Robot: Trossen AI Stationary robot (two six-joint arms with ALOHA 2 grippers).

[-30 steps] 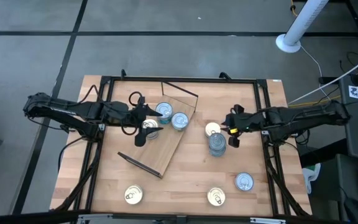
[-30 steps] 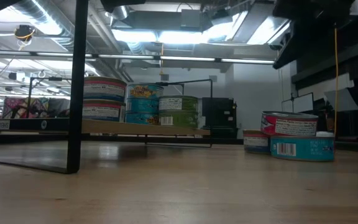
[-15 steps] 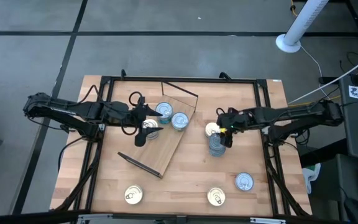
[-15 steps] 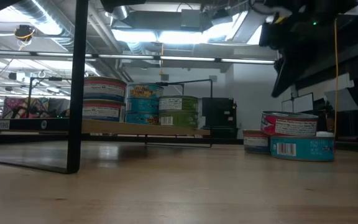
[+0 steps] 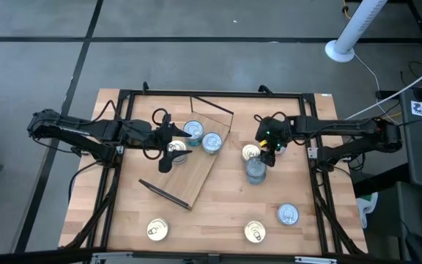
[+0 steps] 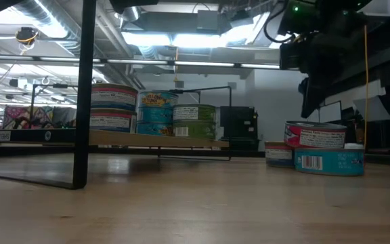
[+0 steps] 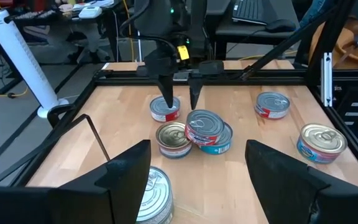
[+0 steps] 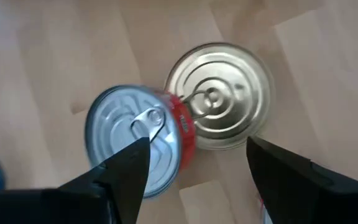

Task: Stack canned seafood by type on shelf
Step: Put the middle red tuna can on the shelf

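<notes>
The shelf [image 5: 196, 172], a plywood board on dark bars, carries three stacks of tins [image 5: 212, 141]; they also show in the low view [image 6: 156, 112]. My left gripper [image 5: 168, 149] hovers open over them, one tin [image 7: 156, 193] just below its fingers. My right gripper [image 7: 179, 102] hangs open, fingers pointing down, above a silver-topped, red-labelled tin [image 8: 135, 134] that sits against a gold tin [image 8: 222, 102]. Beside these, a red-labelled tin rests on a blue one [image 6: 328, 161]. Neither gripper touches a tin.
Loose tins stand near the table's front edge [image 5: 157, 229] [image 5: 254, 232] and toward the right [image 5: 288, 214]. A dark frame [image 5: 211, 93] runs round the slatted tabletop. The shelf's upright bar [image 6: 83, 88] stands close to the low camera. Bare wood lies between shelf and right-hand tins.
My right gripper has swung a little toward the table's far edge and left, and has come down into the low view above the right-hand tins. The tins and my left arm have kept still.
</notes>
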